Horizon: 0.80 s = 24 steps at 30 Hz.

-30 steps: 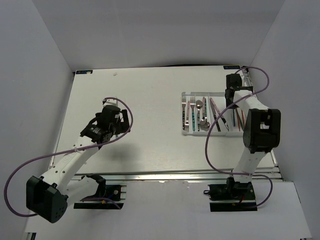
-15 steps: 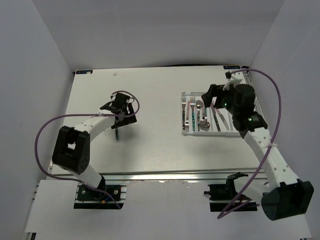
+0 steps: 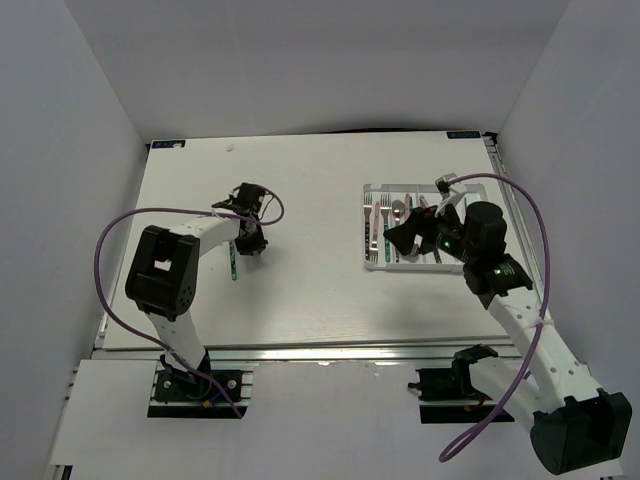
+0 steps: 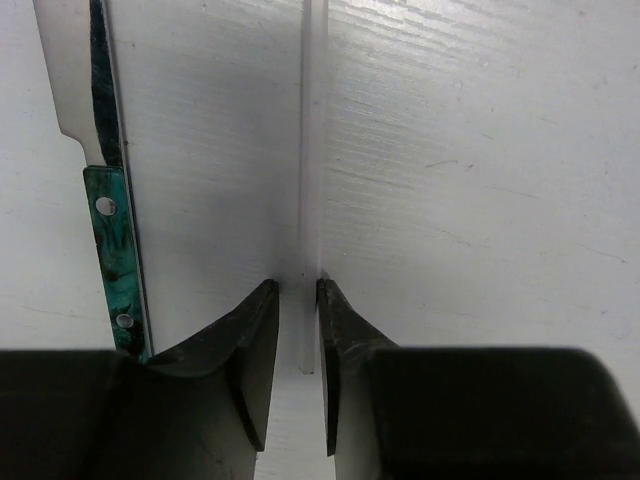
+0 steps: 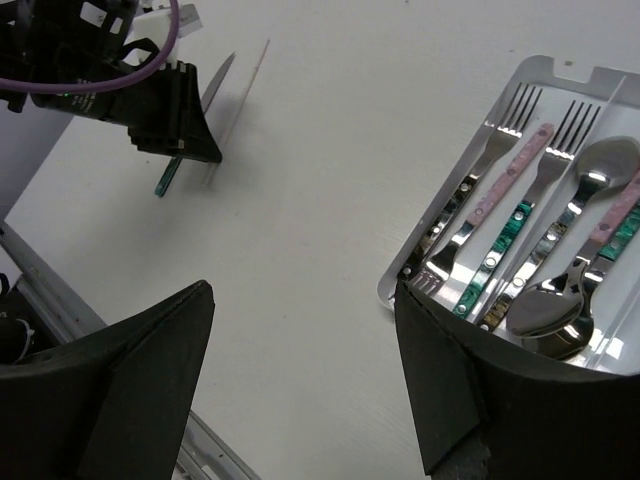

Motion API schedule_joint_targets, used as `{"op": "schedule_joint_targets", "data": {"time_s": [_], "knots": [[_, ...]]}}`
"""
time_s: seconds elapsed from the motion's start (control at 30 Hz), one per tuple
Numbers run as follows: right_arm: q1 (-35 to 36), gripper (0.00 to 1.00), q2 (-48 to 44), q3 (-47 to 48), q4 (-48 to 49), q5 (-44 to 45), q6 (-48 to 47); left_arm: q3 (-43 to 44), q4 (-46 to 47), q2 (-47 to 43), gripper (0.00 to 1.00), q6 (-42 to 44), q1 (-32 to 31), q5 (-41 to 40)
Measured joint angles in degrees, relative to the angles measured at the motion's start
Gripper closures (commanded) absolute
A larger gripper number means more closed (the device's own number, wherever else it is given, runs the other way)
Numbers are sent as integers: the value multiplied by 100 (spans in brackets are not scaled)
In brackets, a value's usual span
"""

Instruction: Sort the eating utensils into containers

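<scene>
Since the earlier view the left arm has swung inward and come down onto the table, and its jaws have drawn in from wide. The right arm has pulled back from the far side of the tray (image 5: 548,70) to hover over its near-left corner.

The left gripper (image 4: 298,292) now stands narrow, with a thin pale stick (image 4: 312,150) running straight ahead from between its fingertips. The right finger looks to be against the stick, with a sliver of shadow at the left one. I cannot tell whether the pinch is made, and the stick lies flat on the table. A teal-handled knife (image 4: 112,250) lies just left of the left finger, parallel to the stick and apart from it. The tray is well off to this gripper's right.

The right gripper (image 5: 302,298) is spread wide with nothing in it. The tray is just to its right, with forks and spoons already in its compartments.

The step in hand appears to be picking up the stick. To do it well, finish the squeeze with the tips hard down on the table, since so thin a piece could roll or skid out. The hold is at the very end, so expect the far tip to droop. Lift straight up, slowly, without drifting left into the knife.
</scene>
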Motion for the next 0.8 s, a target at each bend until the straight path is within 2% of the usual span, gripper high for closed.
{"op": "schedule_joint_targets", "data": {"time_s": [0.07, 0.13, 0.17, 0.23, 0.3, 0.43, 0.5, 0.67, 0.8], "knots": [[0, 23, -42, -48, 63, -129, 48, 0, 2, 4, 74, -2, 2, 46], [0, 23, -68, -101, 116, -262, 116, -37, 42, 9, 84, 4, 7, 55], [0, 23, -79, -138, 164, -356, 157, -68, 87, -2, 100, 7, 2, 70], [0, 20, -98, -245, 369, -560, 282, -177, 238, -57, 100, 13, -33, 118], [0, 11, -103, -396, 671, -809, 446, -240, 348, -87, 100, 24, -114, 66], [4, 11, 87, -715, 1410, -1209, 949, -455, 662, -249, 100, -96, -468, 57], [7, 11, 315, -824, 1799, -1235, 1259, -824, 992, -507, 100, -262, -713, 297], [109, 11, 1008, -1259, 2699, -660, 2437, -2304, 1991, -1606, 100, -931, -1399, 1198], [632, 11, 1832, -1272, 3058, -125, 3014, -2865, 2728, -2229, 100, -1294, -1491, 1735]]}}
